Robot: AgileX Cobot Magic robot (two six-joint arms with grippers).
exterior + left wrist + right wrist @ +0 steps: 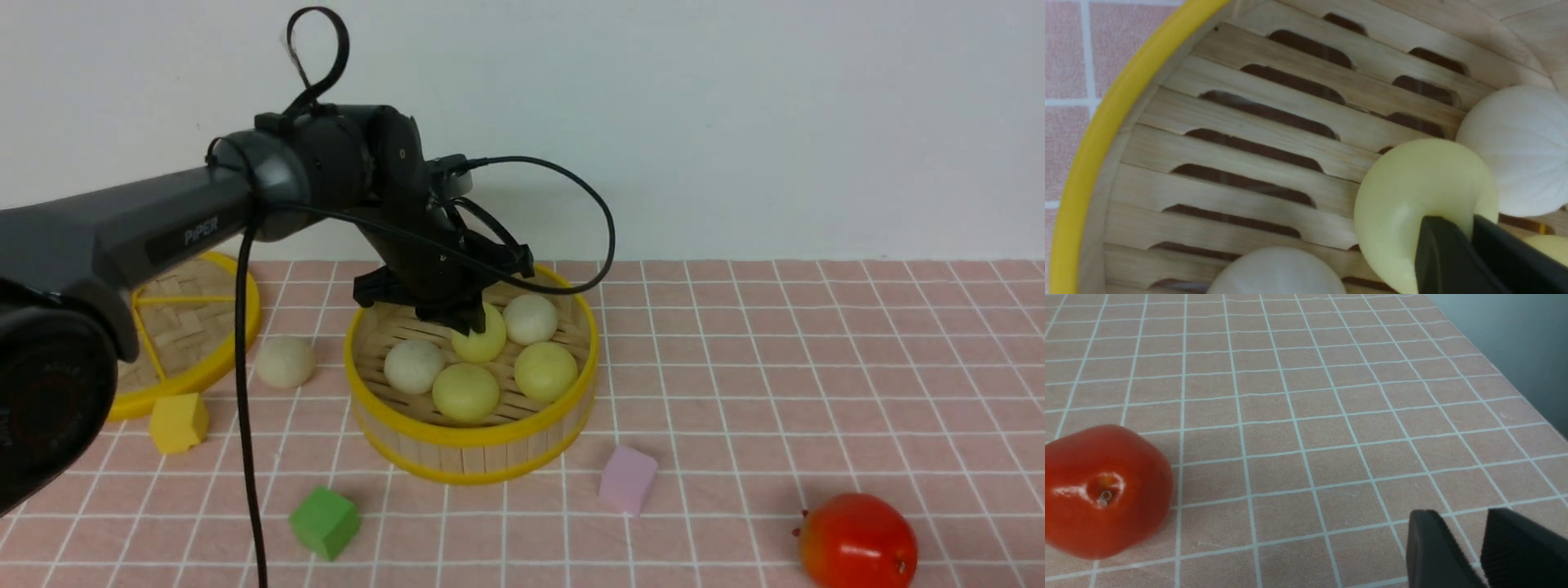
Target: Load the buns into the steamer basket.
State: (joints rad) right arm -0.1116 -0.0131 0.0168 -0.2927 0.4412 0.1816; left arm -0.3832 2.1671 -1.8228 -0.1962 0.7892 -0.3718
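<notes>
The steamer basket (469, 437) stands left of centre. Five buns are inside it: a pale yellow one (486, 343) under my left gripper (467, 322), two more yellow (465, 392) (545, 371) and two off-white (414, 366) (531, 318). A sixth, off-white bun (285, 361) lies on the table left of the basket. In the left wrist view my left gripper (1472, 220) pinches the yellow bun (1412, 192) above the slatted floor, next to an off-white bun (1515, 143). My right gripper (1461, 518) hangs empty over the tiles, jaws a little apart.
The flat woven lid (204, 310) lies at far left. A yellow block (177, 422) sits left of the basket, a green block (325, 521) and a pink block (627, 479) in front of it. A glossy red fruit (857, 543) lies at front right, also in the right wrist view (1102, 490).
</notes>
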